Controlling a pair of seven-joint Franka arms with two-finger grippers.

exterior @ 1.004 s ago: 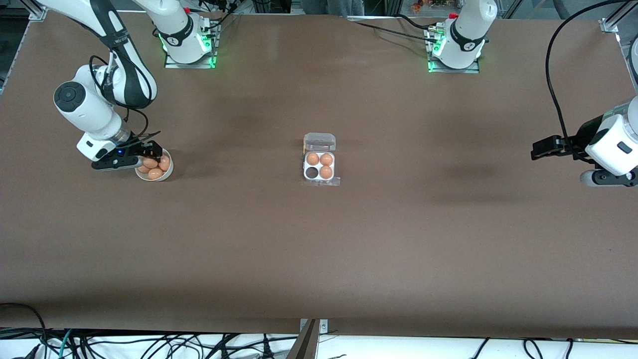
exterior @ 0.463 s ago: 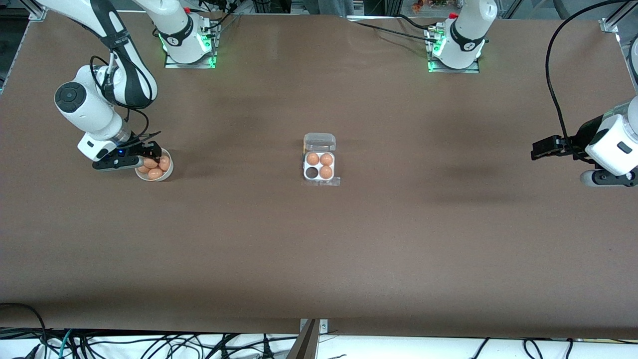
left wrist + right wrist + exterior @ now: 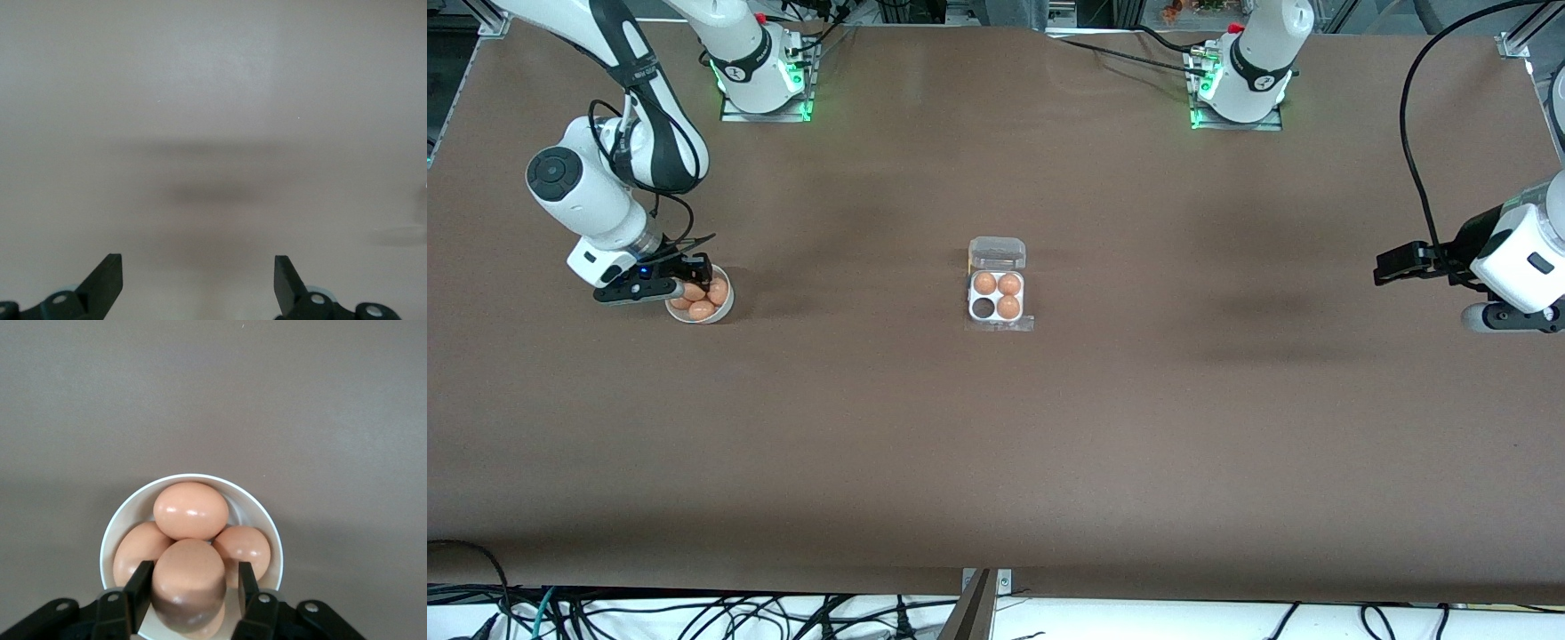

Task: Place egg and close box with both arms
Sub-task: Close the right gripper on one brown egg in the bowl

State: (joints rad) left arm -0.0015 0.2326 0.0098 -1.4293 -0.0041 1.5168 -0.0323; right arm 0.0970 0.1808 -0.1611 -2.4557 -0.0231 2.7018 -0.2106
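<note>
Both fingers of the right tool [image 3: 192, 587] are closing around one egg [image 3: 189, 583] in the bowl [image 3: 273, 547]; left tool [image 3: 198, 283] hangs released over bare desk [image 3: 213, 100].

Brown table [image 3: 996, 444], cables [image 3: 694, 613] along its near edge

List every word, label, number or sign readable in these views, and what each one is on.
No text can be read with certainty.
Small dark print on the right arm's black band: too small to read.
Round marks on both arm bases: too small to read.
Box, bowl, eggs: no markings.
</note>
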